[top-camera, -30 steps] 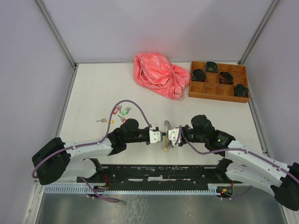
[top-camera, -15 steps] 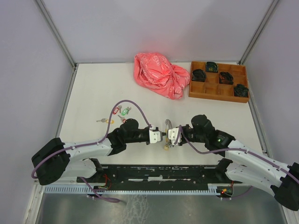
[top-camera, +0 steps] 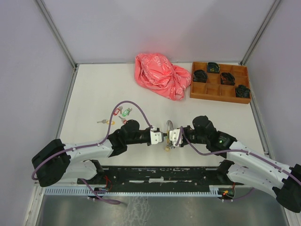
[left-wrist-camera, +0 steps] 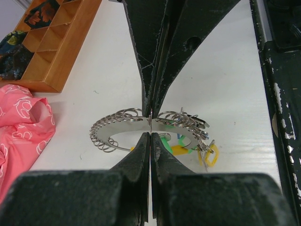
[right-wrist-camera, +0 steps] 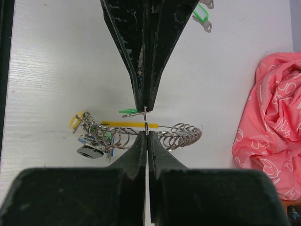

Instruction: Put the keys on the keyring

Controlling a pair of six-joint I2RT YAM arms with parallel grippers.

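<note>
White table under everything
Crumpled pink bag at far middle
Wooden compartment tray at far right, dark bundles in several cells
Left gripper and right gripper meet tip to tip near front centre; both have jaws pressed fully together, each pinching thin wire of keyring
Keyring spans between the two tips, coiled loops on one side
Threaded keys bunched on the other side, green and yellow tags showing
Loose keys lie on table well left of grippers
</note>
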